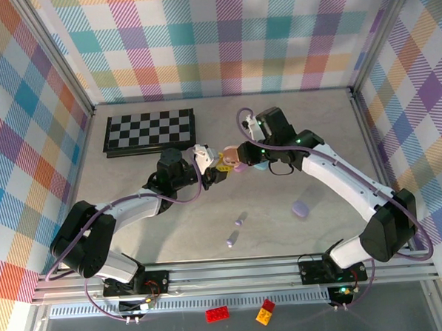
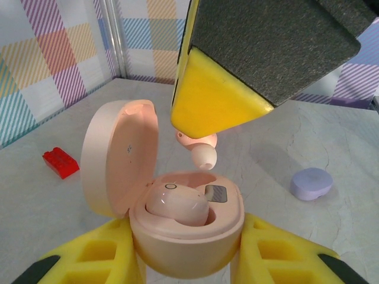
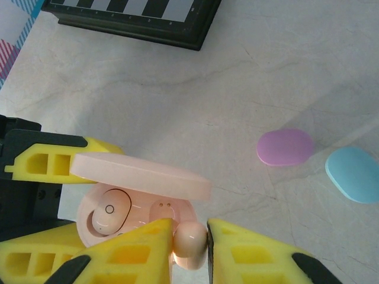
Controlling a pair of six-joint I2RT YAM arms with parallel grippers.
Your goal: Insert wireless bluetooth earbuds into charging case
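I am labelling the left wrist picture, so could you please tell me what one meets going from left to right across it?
Red plastic toy brick → open pale pink round plastic charging case → closed lilac oval plastic case.

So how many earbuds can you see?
4. One pink earbud sits in the open pink case; another pink earbud is pinched in the right tool; one purple earbud and a second purple earbud lie loose on the table. More may be hidden.
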